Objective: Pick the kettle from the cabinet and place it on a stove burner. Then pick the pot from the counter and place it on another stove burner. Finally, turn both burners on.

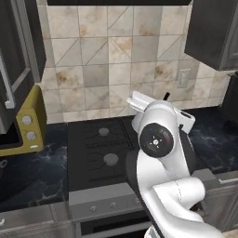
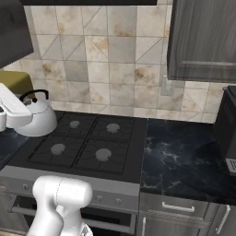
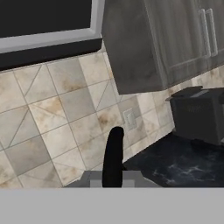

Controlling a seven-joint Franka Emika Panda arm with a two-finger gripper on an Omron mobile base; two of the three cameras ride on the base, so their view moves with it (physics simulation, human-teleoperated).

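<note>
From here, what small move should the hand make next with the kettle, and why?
Probably carry it further forward over the cooktop before lowering it. In the right base view the small silver-white kettle with its black arched handle hangs from the shut hand in the air, nearer the cameras than the black cooktop's back left corner it lines up with; the hand view shows the black handle between the fingers. The kettle does not rest on the cooktop yet.

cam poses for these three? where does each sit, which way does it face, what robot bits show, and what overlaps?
Left base view: behind-left, looking forward-down at the cooktop; the arm's white links show.
Right base view: behind-right, facing the same cooktop; the arm and the kettle show at left.
Hand view: on the hand, along the shut claw gripping the kettle's black handle, toward the backsplash.
Shared: base views both show the cooktop, backsplash and counter.
</note>
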